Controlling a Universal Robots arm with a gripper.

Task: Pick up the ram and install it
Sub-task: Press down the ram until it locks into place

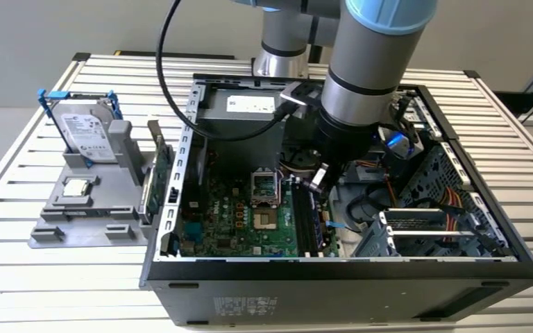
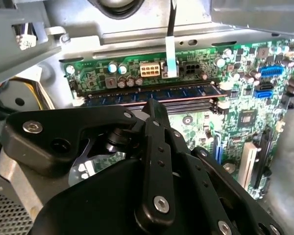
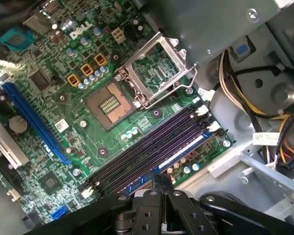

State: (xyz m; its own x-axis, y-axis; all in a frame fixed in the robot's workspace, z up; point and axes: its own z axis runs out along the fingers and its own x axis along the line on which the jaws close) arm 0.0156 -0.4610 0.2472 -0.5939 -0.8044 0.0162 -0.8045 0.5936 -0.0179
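Arm is down inside the open PC case (image 1: 341, 267), gripper (image 1: 316, 182) hanging right over the memory slots (image 1: 305, 222). In both wrist views the two fingers (image 2: 154, 110) meet at one tip, so pincer is closed, nothing clamped between them.

The ram (image 2: 152, 93) sits in the slot at the edge of the bank nearest the board's edge, blue strip with black chips, lying level along its slot; the fingertip is at or just above its middle, contact unclear. In the first wrist view it's the blue stick (image 3: 179, 154) beside the dark empty slots (image 3: 147, 152), white latches (image 3: 202, 110) at the slot ends.

Around it: CPU socket (image 3: 110, 105) with its metal retention frame (image 3: 154, 71) flipped open, just beside the slots. Long blue expansion slot (image 3: 32, 120) further off on the motherboard (image 3: 63, 63). Cable bundles (image 1: 452, 208) and drive cage on the exterior view's right side of the case, close to the arm's wrist. Black cable (image 1: 169, 76) loops from the arm over the case's far-left corner.

Outside the case, exterior view's left: grey fixture (image 1: 86, 208) holding a hard drive (image 1: 89, 135) upright in a blue-clipped frame, green expansion card (image 1: 158, 184) standing on edge between fixture and case wall.

Everything is on a slatted aluminium table (image 1: 26, 270); plain light wall behind.

Labels are there, but the print isn't readable.
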